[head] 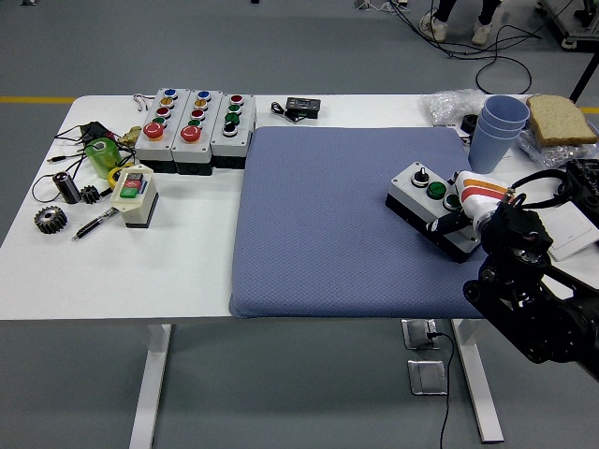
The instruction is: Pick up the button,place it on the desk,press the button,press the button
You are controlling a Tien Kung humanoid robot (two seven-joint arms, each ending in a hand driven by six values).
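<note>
A grey button box [421, 191] with a black knob and green buttons lies at the right side of the blue mat [318, 224]. My right hand [465, 213] comes in from the lower right and is shut on the box's right end. Its white and orange fingers [482, 192] lie over the top and a thumb is pressed against the box's near side. Whether the box rests on the mat or is just off it cannot be told. The left arm is out of view.
Three more button boxes [192, 126] stand in a row at the back left of the white table [140, 271], with a small cream box [134, 195], gears [50, 219] and a green roll [98, 154] near them. Blue cups [496, 131] and bread [560, 119] are at the back right.
</note>
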